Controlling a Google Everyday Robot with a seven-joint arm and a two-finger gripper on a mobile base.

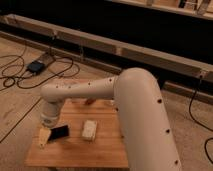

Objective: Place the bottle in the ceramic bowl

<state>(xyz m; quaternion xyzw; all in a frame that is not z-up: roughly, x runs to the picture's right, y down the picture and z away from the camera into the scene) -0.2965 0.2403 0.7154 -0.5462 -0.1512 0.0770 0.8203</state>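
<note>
My gripper (48,131) hangs at the end of the white arm (100,90), low over the left end of the wooden table (75,152). The small cream shape (44,138) above the table's left side is my gripper's own finger. A dark, near-black object (60,132) lies on the table below the gripper and to its right. It looks flat and rectangular, not like the ceramic bowl.
A pale flat rectangular block (89,129) lies mid-table, right of the dark object. My big white arm link (145,120) covers the table's right side. Cables and a black box (36,66) lie on the floor at left. A dark wall base runs behind.
</note>
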